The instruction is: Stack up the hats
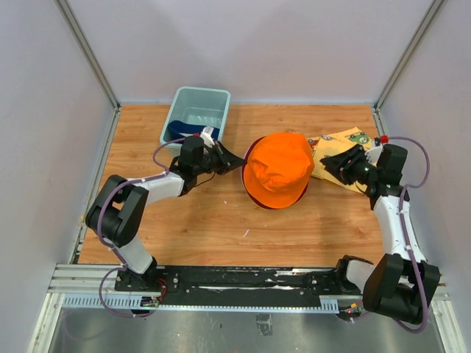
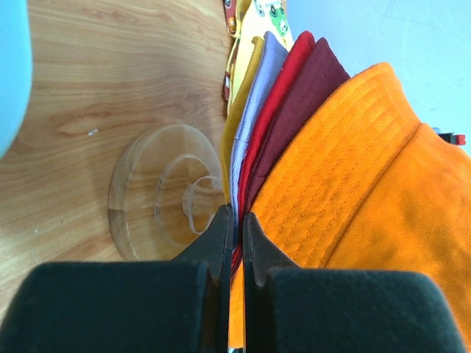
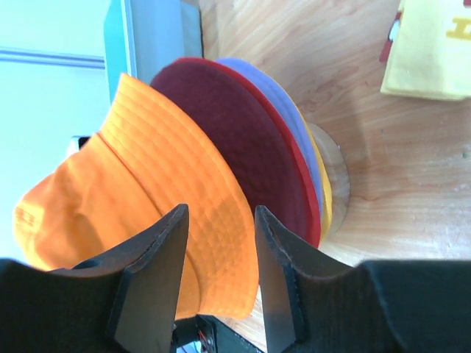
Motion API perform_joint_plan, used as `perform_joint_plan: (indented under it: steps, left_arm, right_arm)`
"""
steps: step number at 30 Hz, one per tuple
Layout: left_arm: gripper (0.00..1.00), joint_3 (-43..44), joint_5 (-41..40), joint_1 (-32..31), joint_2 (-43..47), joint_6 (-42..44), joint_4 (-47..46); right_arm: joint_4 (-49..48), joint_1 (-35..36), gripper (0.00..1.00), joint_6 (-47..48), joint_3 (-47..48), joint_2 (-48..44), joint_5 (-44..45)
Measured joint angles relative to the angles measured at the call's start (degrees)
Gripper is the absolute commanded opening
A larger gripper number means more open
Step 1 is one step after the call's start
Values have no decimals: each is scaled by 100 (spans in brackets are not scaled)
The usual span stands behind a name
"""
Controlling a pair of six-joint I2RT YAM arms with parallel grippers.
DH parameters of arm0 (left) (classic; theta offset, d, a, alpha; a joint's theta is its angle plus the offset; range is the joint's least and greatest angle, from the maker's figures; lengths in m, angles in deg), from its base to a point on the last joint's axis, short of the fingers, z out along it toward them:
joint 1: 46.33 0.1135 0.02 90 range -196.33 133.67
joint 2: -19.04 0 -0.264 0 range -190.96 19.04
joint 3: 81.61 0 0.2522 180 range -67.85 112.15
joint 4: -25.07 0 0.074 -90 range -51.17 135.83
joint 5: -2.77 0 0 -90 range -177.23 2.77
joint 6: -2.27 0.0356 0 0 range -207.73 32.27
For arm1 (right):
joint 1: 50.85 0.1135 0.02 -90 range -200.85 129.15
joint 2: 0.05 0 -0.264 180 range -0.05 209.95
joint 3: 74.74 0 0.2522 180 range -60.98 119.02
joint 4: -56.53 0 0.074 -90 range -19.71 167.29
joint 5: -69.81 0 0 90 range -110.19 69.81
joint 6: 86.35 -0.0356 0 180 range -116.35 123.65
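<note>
An orange hat (image 1: 278,169) tops a stack of hats on the clear stand at the table's middle. In the left wrist view the brims fan out: yellow (image 2: 243,95), lavender (image 2: 261,81), red (image 2: 291,73), maroon (image 2: 309,88) and orange (image 2: 353,169). My left gripper (image 1: 237,160) (image 2: 235,220) is shut on the stacked brims at the stack's left edge. My right gripper (image 1: 329,163) (image 3: 219,220) is open and empty just right of the stack, with the orange brim (image 3: 147,169) beyond its fingers. A dark blue thing (image 1: 179,132) lies in the teal tub.
The teal tub (image 1: 176,110) stands at the back left. The yellow printed cloth (image 1: 342,140) lies flat at the back right, under my right wrist. The stand's round clear base (image 2: 158,191) shows under the brims. Grey walls close in the table.
</note>
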Motion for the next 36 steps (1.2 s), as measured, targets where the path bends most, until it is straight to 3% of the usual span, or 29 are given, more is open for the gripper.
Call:
perform_joint_plan:
  steps: [9,19,28,32,34,36]
  left_arm:
    - [0,531,199,44,-422,210,186]
    - [0,881,409,66,-662,385,354]
    - [0,946,472,66,-695,442,426]
    - [0,981,501,70,-730,446,426]
    - [1,1010,514,70,-752,446,428]
    - [1,1032,520,70,-769,448,428]
  right_arm:
    - [-1108,-68,52,-616,151,778,-302]
    - [-2363,181,53,-1097,151,1362,-726]
    - [-2922,444,51,-1290,151,1659,-896]
    - [-3204,509,41,-1394,120,1790,-942]
    - [-3403,527,30,-1480,61,1858,-999]
    - [-3547,529,13,-1569,-2,1910,-1047]
